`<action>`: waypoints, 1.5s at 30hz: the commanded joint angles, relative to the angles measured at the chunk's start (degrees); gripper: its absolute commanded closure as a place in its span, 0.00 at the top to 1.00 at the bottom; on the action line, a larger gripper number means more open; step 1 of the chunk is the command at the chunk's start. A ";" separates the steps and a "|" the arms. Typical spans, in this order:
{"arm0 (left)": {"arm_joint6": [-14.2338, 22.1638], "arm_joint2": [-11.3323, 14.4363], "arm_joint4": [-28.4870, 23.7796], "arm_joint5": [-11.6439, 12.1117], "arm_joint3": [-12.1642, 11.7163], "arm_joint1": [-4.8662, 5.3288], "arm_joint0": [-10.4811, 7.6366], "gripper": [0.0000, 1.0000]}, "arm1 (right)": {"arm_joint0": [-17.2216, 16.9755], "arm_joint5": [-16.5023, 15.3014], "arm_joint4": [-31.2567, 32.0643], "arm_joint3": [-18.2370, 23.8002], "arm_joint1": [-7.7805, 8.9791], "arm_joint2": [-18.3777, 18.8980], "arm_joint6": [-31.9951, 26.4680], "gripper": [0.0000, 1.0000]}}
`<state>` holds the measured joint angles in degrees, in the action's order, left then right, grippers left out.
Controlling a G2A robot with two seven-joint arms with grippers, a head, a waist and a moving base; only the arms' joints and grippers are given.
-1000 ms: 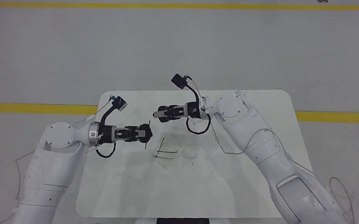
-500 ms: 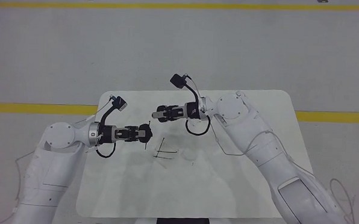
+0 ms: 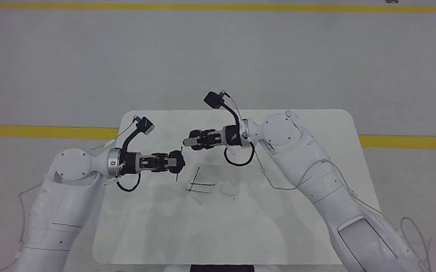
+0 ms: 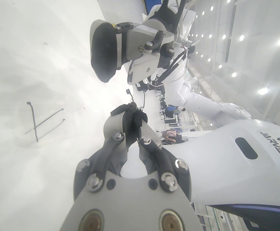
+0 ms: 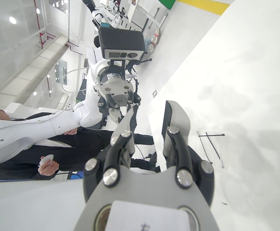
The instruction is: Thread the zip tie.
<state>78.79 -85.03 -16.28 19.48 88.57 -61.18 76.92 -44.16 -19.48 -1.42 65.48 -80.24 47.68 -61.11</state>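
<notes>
Top view: three loose zip ties [image 3: 200,183], left claw [image 3: 180,162], right claw [image 3: 188,140]

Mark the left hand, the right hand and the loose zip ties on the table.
left hand [image 4: 131,114]: left wrist view, between its shut fingertips.
right hand [image 5: 151,119]: right wrist view, midway between its open fingertips.
loose zip ties [image 3: 194,185]: top view, where the strands cross.
</notes>
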 commanded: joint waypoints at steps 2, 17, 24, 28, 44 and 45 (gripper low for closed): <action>0.00 0.00 0.00 0.00 0.00 0.00 0.00 0.00 | 0.00 0.00 -0.02 0.16 0.02 -0.06 0.00 0.27; 0.00 0.00 0.00 0.00 0.00 0.00 0.00 0.00 | -0.39 0.00 -0.32 1.44 0.21 -0.10 -0.55 0.26; 0.00 0.00 0.00 0.00 0.00 0.00 0.00 0.00 | -0.18 0.00 -0.02 1.49 0.18 -0.54 -0.65 0.26; 0.00 0.00 0.00 0.00 0.00 0.00 0.00 0.00 | -0.05 0.00 0.18 1.64 0.16 -0.72 -0.57 0.25; 0.00 0.00 0.00 0.00 0.00 0.00 0.00 0.00 | -0.03 0.00 0.56 2.52 0.24 -1.10 -0.38 0.22; 0.00 0.00 0.00 0.00 0.00 0.00 0.00 0.00 | -0.04 0.00 0.57 2.55 0.25 -1.11 -0.38 0.22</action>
<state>78.79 -85.03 -16.28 19.48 88.57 -61.18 76.92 -44.18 -19.48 -0.84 68.00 -80.00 46.58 -61.51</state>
